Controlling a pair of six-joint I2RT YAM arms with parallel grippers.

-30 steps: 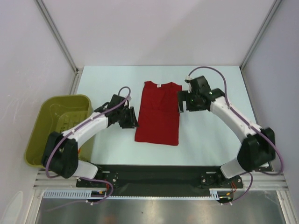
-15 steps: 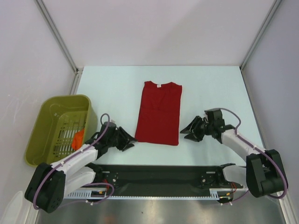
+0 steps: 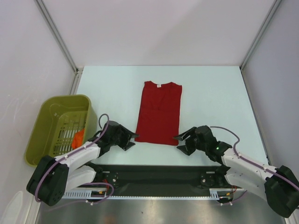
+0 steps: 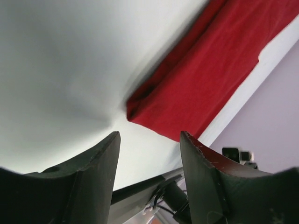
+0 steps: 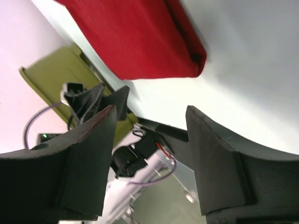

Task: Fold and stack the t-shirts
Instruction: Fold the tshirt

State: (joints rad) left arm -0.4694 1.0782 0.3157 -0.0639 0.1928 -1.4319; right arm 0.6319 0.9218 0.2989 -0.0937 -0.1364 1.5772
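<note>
1. In the top view I see a white table top [image 3: 210, 93] filling the middle of the frame. It is matte and evenly lit, with only soft shadows.
2. The back wall [image 3: 159, 28] spans the upper frame as a plain pale panel.
3. The left wall [image 3: 23, 60] and right wall [image 3: 280, 84] have the same pale lavender tone and slant in toward the back.
4. A metal left post [image 3: 56, 35] and right post [image 3: 261, 35] run diagonally from the upper corners to the table's far corners.
5. In the lower frame I see a black base plate [image 3: 159, 175] along the near table edge, then a white slotted rail [image 3: 70, 193], then a brushed metal surface [image 3: 159, 212] at the bottom edge.
6. The left wrist view gives me blurred white table upper left and lavender wall at right.
</note>
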